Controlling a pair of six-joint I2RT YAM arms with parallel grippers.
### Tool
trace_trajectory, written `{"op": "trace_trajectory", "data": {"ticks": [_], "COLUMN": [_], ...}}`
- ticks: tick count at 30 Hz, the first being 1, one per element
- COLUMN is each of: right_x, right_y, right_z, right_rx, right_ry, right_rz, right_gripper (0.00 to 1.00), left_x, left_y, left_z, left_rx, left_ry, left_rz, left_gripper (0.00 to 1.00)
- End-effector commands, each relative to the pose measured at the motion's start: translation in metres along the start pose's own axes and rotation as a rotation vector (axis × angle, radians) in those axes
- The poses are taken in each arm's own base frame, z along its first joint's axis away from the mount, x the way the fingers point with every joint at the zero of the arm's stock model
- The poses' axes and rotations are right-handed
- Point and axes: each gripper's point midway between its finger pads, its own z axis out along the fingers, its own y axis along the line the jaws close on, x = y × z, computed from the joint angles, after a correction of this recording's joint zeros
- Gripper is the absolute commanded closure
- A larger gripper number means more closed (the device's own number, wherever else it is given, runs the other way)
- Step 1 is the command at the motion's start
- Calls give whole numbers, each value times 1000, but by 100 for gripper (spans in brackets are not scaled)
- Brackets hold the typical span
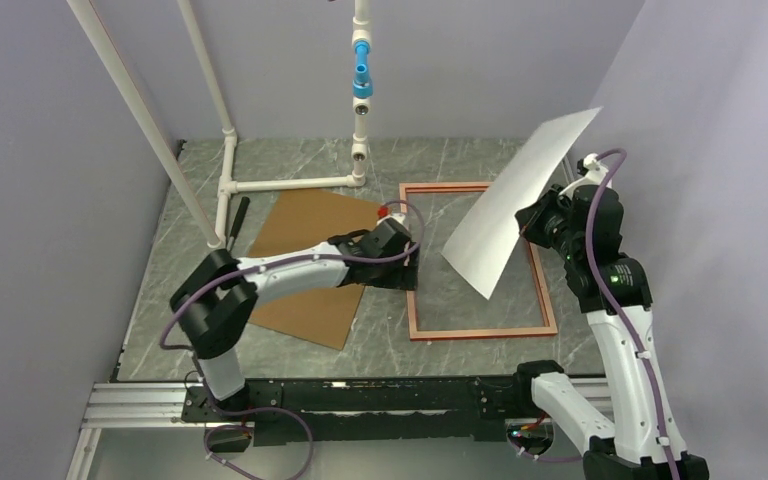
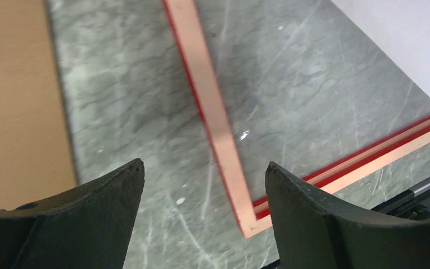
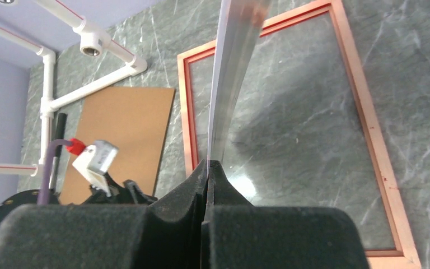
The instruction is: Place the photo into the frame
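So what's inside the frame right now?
Only marble table shows inside the frame. The photo, held above it by the right pincer, hides the far right corner in the top view.

1. The left arm (image 1: 280,272) has a white shell between bulky black joints. The right arm (image 1: 625,340) is built the same.
2. A purple cable (image 1: 612,152) runs along each arm.
3. The left end effector (image 2: 204,174) has thick matte-black fingers with curved tips.
4. The right end effector (image 3: 207,168) has matching black fingers.
5. A small silver box (image 3: 98,159) with a red plug (image 3: 76,145) sits on the left wrist.
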Motion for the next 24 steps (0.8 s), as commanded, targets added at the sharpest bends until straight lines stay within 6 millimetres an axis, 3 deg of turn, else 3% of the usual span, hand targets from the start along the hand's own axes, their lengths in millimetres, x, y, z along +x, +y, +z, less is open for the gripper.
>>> {"op": "trace_trajectory", "data": {"ticks": [1,13,24], "right_x": [-26,-31,-23], "right_y": [-3,-4,-1], "right_z": [-23,-28,-19], "right_rx": [46,60,40], "right_ry": [-88,-101,-63], "right_rz": [-27,-29,-26], "right_gripper": [100,100,100], "left_x": [9,37,38], "left_y": [-24,-14,-4], "left_z": [11,40,32], "left_rx": [-5,-108,-136], "left_ry": [67,150,129], "left_rz": [12,26,15], "left_gripper": [19,33,56]}}
